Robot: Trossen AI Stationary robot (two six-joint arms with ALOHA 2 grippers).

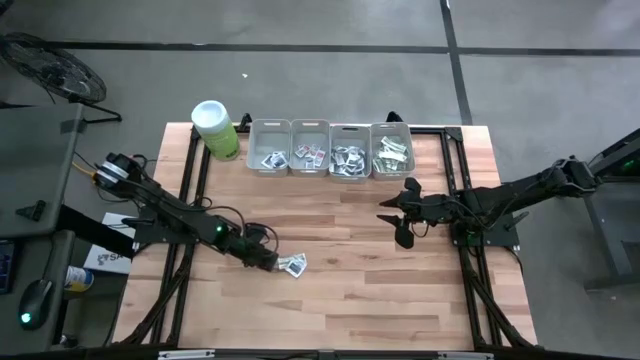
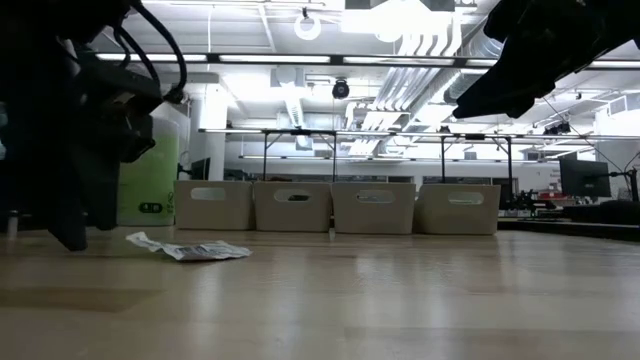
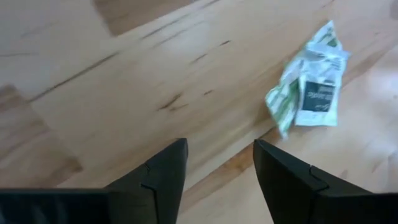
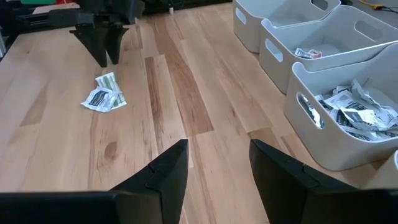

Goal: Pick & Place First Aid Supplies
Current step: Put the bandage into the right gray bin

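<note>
1. High view showed my left gripper [image 1: 268, 262] low over the wooden table [image 1: 340, 300], its tip just beside a small clump of packets [image 1: 292, 265] lying loose on the boards.
2. I saw the left fingers [image 3: 163, 171] standing apart with bare wood between them, holding nothing; the clump, a white packet with a dark print [image 3: 318, 99] on top of a green-and-white strip [image 3: 283, 102], lay ahead of the fingertips and off to one side, clear of both.
3. From table height, the same packets [image 2: 190, 249] lay flat on the wood just beside the dark bulk of my left arm, in front of the bins.
4. My right gripper [image 1: 402, 218] hung over the table well apart from the loose clump, with the row of four grey bins [image 1: 330, 148] close beyond it.
5. Its fingers [image 4: 163, 169] stood moderately apart and empty; past them the loose packets [image 4: 103, 94] showed far across the table, right under the left gripper [image 4: 106, 46].
6. Beside the right fingertips sat the nearest bin [image 4: 348, 118], heaped with crumpled white packets with dark prints [image 4: 357, 112]; the next bin [image 4: 323, 53] along held a few more.
7. Seen from overhead, all four bins carried sorted packets, the end one nearest my right arm holding green-and-white strips [image 1: 391, 155].
8. A lime-green canister [image 1: 215, 130] with a white lid stood at the other end of the row, beyond my left gripper.
</note>
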